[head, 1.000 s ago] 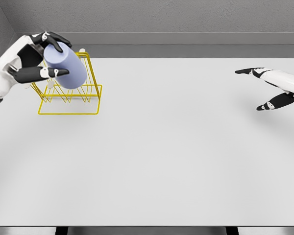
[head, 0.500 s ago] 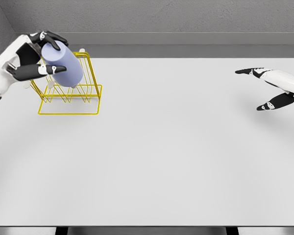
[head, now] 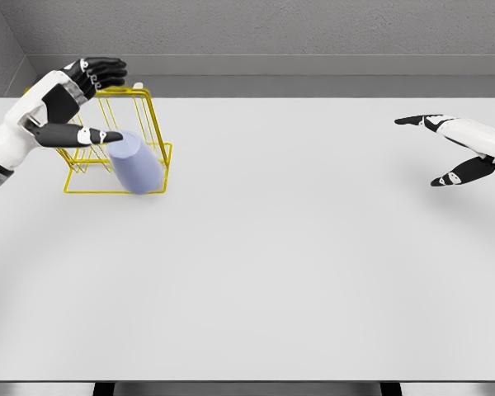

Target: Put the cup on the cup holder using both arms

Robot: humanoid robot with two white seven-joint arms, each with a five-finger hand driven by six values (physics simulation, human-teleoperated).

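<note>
A pale blue cup (head: 134, 162) lies tilted against the front right of the yellow wire cup holder (head: 153, 115) at the table's far left. My left hand (head: 89, 103) hovers just above and left of the cup, fingers spread, holding nothing. The thumb reaches toward the cup's top edge; whether it touches I cannot tell. My right hand (head: 441, 148) floats open over the table's far right edge, far from the cup.
The white table (head: 280, 247) spreads wide in front and to the right of the holder. A grey wall runs behind the table's far edge.
The left hand opened and let go of the cup. The cup dropped from above the holder to its front right side. The right hand stayed put.
</note>
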